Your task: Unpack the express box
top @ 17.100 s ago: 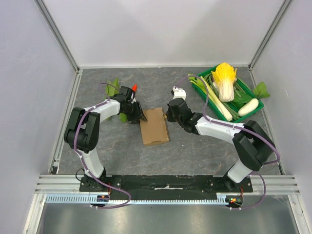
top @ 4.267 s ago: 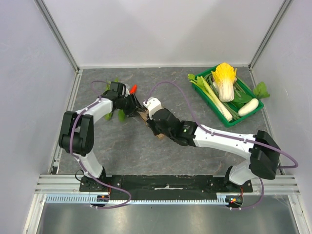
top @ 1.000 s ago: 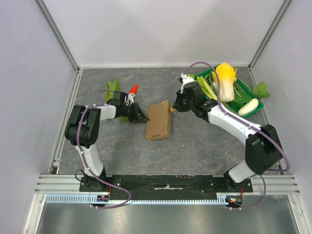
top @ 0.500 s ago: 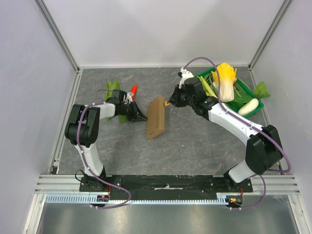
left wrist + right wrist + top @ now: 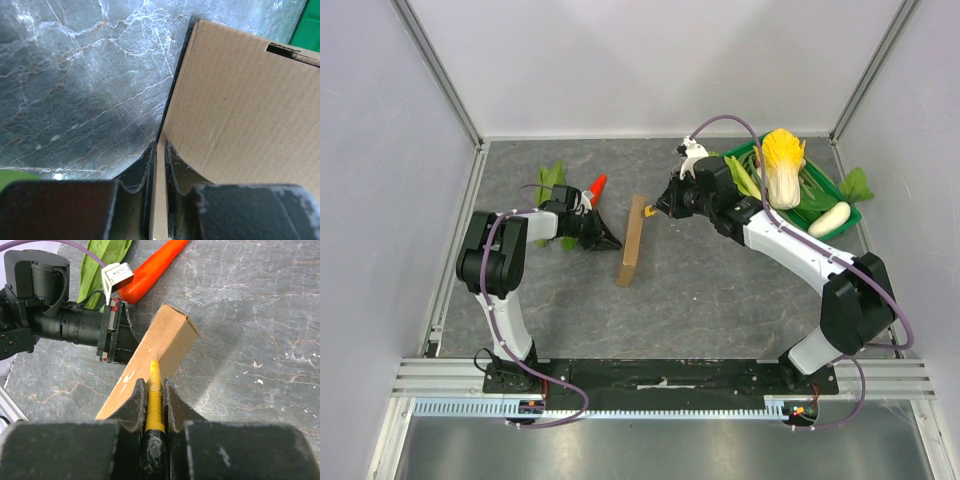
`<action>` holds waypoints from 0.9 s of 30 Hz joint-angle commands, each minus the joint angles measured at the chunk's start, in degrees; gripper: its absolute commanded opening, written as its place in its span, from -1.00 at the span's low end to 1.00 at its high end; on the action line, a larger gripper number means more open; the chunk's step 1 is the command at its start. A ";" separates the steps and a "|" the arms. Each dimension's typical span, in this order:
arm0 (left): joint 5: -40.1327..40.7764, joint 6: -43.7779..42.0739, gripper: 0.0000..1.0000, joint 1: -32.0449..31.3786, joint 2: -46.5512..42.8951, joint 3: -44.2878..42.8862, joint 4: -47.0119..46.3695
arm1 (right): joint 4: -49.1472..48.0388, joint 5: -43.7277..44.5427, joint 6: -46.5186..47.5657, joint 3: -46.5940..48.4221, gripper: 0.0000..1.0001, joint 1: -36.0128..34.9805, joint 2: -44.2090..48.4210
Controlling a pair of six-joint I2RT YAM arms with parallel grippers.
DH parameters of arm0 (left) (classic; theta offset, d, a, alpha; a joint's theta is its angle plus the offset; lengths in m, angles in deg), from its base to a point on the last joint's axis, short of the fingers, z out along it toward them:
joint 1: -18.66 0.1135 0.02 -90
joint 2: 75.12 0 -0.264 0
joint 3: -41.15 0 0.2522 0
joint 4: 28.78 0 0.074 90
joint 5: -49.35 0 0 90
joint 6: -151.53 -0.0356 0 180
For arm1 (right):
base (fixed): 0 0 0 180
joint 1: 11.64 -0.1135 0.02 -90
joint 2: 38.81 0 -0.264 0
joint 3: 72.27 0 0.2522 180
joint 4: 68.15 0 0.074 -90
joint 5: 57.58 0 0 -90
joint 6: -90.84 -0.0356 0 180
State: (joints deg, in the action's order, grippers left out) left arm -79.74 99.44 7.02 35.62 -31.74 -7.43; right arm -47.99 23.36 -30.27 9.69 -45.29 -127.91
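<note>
**A:** Where is the box (image 5: 631,241) right now?

**B:** It is in the middle of the table (image 5: 720,290), tipped up on one long edge so that from above it shows as a narrow strip. The carrot (image 5: 597,185) and a leaf (image 5: 552,180) lie behind it to the left, and the crate (image 5: 830,230) of vegetables is well apart at the right.

**A:** What are the two arms doing with it?

**B:** The left gripper (image 5: 612,243) is at the box's left side. In its own wrist view the fingers are pressed nearly together, with a thin edge of cardboard running between them. I read that as a pinch on the box wall. The right gripper (image 5: 658,207) is clamped on a yellow tool (image 5: 154,390), ribbed and pointed, which looks like a cutter. The tip touches the box's raised far end, close to the corner.

**A:** So which step is this?

**B:** I think it is the opening step. One arm steadies the box on edge while the other brings the point to a seam or flap. No flap is lifted in any view, and nothing from inside shows, so unpacking proper hasn't begun.

**A:** What does the next move need?

**B:** The left pinch has to hold firm, since a box balanced on its edge would topple under a sideways push. The tool tip has to find the joint under the lid and run along it without going deep. I can't tell from these views where that joint lies. The point should stay clear of the left fingers, which sit just beside the box.
</note>
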 commanded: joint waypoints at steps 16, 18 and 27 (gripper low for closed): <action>1.03 -1.00 -0.67 0.13 -1.58 -1.95 1.63 | -8.50 -2.90 -1.40 6.50 -1.00 -0.98 -2.57; 1.30 -1.26 -0.67 0.13 -1.67 -1.86 1.90 | -8.68 -2.89 -1.58 7.20 -1.00 -0.98 -1.69; 1.47 -1.26 -0.67 0.13 -2.81 -1.07 2.42 | -8.51 6.51 -4.31 0.27 -1.00 0.25 3.49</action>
State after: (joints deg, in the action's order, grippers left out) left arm -78.60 99.41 7.06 35.62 -32.03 -5.52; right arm -54.75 24.71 -32.83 12.62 -45.92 -127.51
